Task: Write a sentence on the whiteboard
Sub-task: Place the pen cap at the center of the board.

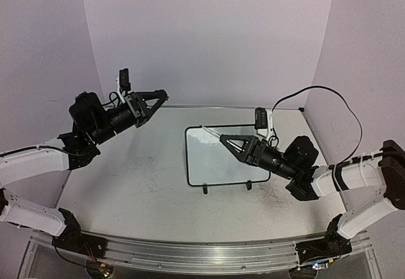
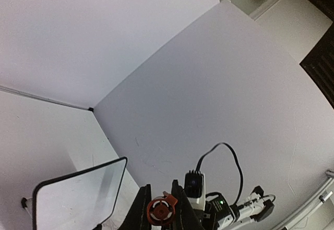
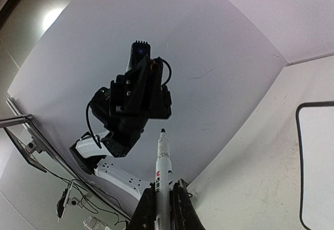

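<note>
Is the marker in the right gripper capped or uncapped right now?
Uncapped. The marker in the right gripper ends in a bare, narrow dark tip, and the left gripper holds what looks like its red cap.

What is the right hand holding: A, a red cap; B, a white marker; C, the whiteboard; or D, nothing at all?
B: the right hand is shut on a white marker, with its tip sticking out in front.

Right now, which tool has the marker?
The right tool, shut on the white marker by the whiteboard; the left tool holds only a small red round piece.
</note>
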Tool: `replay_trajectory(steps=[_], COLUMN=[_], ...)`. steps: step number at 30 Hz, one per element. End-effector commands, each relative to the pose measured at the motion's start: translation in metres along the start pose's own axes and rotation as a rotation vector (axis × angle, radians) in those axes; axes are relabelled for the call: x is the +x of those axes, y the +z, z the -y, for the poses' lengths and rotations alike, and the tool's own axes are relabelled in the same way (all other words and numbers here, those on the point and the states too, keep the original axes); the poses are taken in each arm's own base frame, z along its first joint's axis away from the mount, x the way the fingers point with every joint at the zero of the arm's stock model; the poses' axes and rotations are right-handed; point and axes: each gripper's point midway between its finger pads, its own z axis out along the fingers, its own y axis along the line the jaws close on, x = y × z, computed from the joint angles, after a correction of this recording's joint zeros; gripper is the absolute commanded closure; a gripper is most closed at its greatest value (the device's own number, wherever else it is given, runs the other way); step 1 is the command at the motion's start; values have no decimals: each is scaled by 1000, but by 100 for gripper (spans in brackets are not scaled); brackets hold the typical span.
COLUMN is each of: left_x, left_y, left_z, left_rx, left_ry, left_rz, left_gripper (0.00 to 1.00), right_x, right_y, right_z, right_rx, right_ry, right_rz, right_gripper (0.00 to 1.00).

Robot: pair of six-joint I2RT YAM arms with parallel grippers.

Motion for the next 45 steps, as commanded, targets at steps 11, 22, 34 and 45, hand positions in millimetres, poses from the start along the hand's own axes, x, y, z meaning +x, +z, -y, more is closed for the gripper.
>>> replay_trajectory(steps=[11,22,34,45], left_x=[63,138,188,205], left_y=[-39,-62,-76,-99], left_z=[-163,-230,-269,-296], left_rx=[-633,-784,-820,-920], left_ry=[-34,-107,-190,-187], left_rz=[-254,-510,-657,-682], left_gripper=[100,100,100,95], right_x=[-24,-48,-53,-67], right_y=[-47,-51,-56,-63], right_z=[39,23,15,15], right_rx=[446,508,495,546], right_ry=[-251,-397,-409,-457], right_rz=[-7,-11,13,69], right_gripper=[100,100,100,100])
